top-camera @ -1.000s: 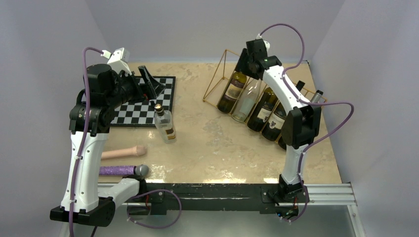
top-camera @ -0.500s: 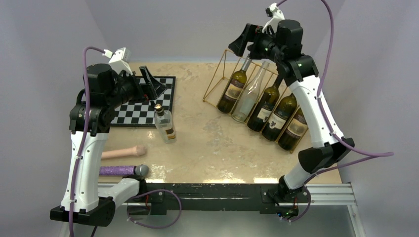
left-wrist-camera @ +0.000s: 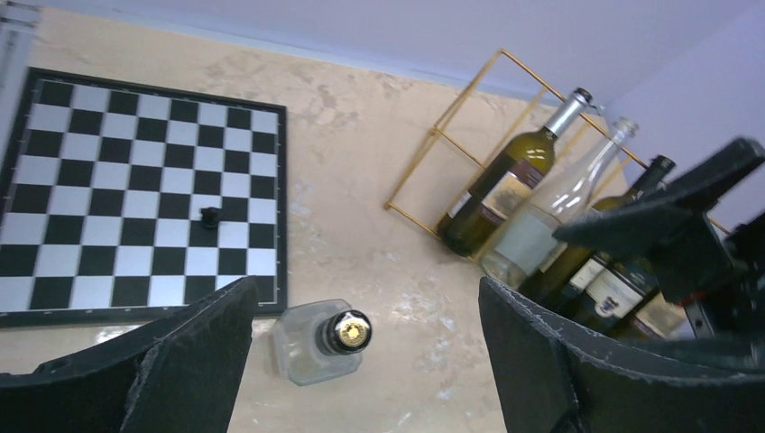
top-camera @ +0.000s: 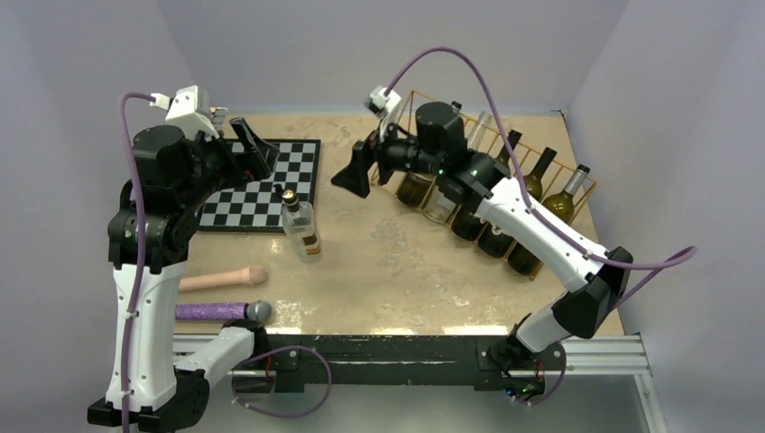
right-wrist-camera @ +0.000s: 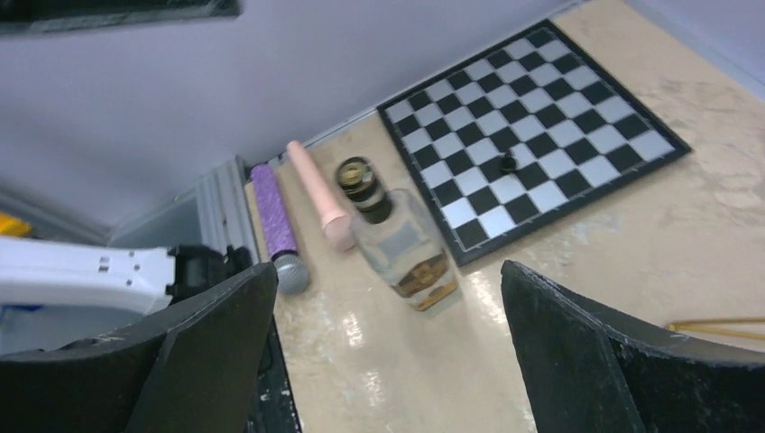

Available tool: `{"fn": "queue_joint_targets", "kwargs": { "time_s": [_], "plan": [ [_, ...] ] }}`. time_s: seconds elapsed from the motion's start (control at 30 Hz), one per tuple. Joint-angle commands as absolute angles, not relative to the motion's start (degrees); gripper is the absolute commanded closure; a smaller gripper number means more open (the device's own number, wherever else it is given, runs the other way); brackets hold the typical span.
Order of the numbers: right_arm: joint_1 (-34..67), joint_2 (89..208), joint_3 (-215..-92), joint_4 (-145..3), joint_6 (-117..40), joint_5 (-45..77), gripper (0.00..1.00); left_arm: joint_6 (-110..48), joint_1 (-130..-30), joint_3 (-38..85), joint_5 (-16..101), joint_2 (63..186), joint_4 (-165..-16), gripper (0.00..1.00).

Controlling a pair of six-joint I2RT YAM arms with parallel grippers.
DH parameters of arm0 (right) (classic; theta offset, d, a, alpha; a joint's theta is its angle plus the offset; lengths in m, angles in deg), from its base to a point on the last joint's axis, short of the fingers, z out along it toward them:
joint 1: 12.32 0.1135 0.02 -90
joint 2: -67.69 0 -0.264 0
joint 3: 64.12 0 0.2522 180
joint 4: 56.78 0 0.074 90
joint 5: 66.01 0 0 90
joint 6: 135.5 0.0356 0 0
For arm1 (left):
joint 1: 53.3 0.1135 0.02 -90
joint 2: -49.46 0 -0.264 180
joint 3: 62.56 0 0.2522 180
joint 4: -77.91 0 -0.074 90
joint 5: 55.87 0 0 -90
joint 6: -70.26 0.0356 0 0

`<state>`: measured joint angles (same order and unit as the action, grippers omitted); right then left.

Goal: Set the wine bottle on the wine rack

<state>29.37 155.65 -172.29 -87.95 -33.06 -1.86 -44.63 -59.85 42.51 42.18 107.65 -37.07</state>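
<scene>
1. The wine bottle [left-wrist-camera: 505, 194], dark green with a pale label, lies in the second slot from the left of the gold wire wine rack [left-wrist-camera: 410, 169], at the far right of the bench [top-camera: 397, 271].
2. 1 second ago the right tool [top-camera: 352, 171] sat at this bottle's neck. Since then it has lifted clear and swung left. It now hangs off the rack's left end above the bench, with its jaws spread wide and nothing between them.
3. The bottle has kept its place in the rack through that move.
4. Its long axis runs slantwise: base low toward the near left, neck raised toward the far right, resting on the rack's upper bar.
5. Just beside it lies a clear empty bottle [left-wrist-camera: 550, 225], then 3 dark ones, all parallel. The right arm hides part of the row from above.
6. A square clear bottle [top-camera: 300, 230] stands upright on the bench, well apart from the rack and just beside the checkerboard [top-camera: 271, 185].
7. The left tool [top-camera: 257, 149] hovers over the board, jaws wide and empty; that arm stands a little higher than before.
8. A pink cylinder [top-camera: 221, 280] and a purple microphone [top-camera: 221, 311] lie near the left arm's base.
</scene>
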Motion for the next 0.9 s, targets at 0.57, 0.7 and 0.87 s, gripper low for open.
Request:
{"fn": "queue_joint_targets", "kwargs": {
  "time_s": [0.57,0.7,0.87],
  "plan": [
    [45.39,161.88,-166.21,-68.44,-45.23,10.69,0.01,-43.32,-60.07,42.70,35.34,108.51,-36.88,0.05],
    [45.51,165.05,-167.15,-67.56,-47.10,11.14,0.01,-43.72,-60.07,43.37,33.14,109.08,-35.77,0.05],
    [45.51,169.05,-169.15,-65.33,-47.81,12.31,0.01,-47.66,-60.07,43.32,30.27,110.31,-34.66,0.06]
  ]
}}
